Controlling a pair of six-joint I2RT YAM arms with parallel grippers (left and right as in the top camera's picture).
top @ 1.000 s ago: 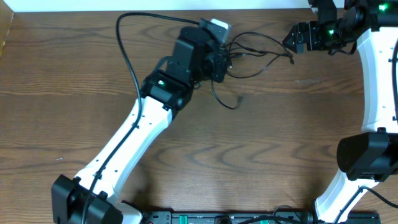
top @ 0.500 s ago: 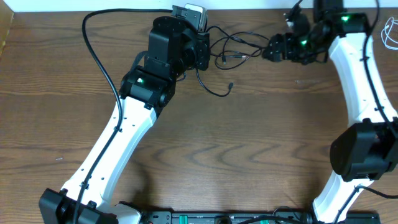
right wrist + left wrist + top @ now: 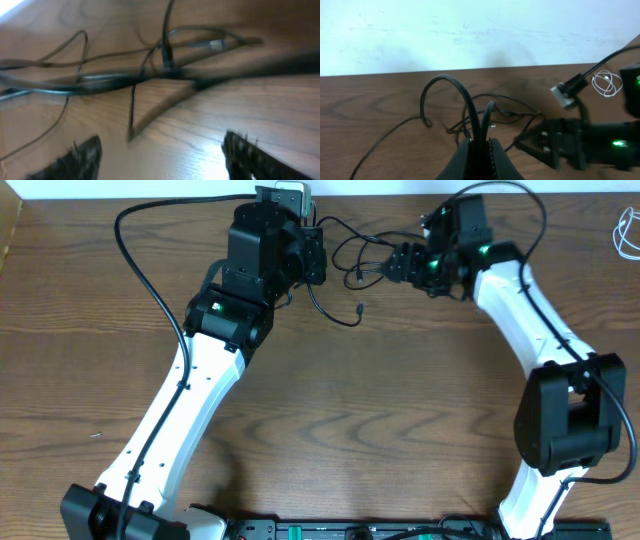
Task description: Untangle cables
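Pinching 1 cable [image 3: 476, 122], the left gripper [image 3: 480, 150] is clamped; the right gripper [image 3: 162, 150] gapes wide over the tangle.

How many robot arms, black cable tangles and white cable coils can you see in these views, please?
White-and-black robot arms, left and right: 2
Tangle of black cables: 1
Coil of thin white cable: 1
Total: 4
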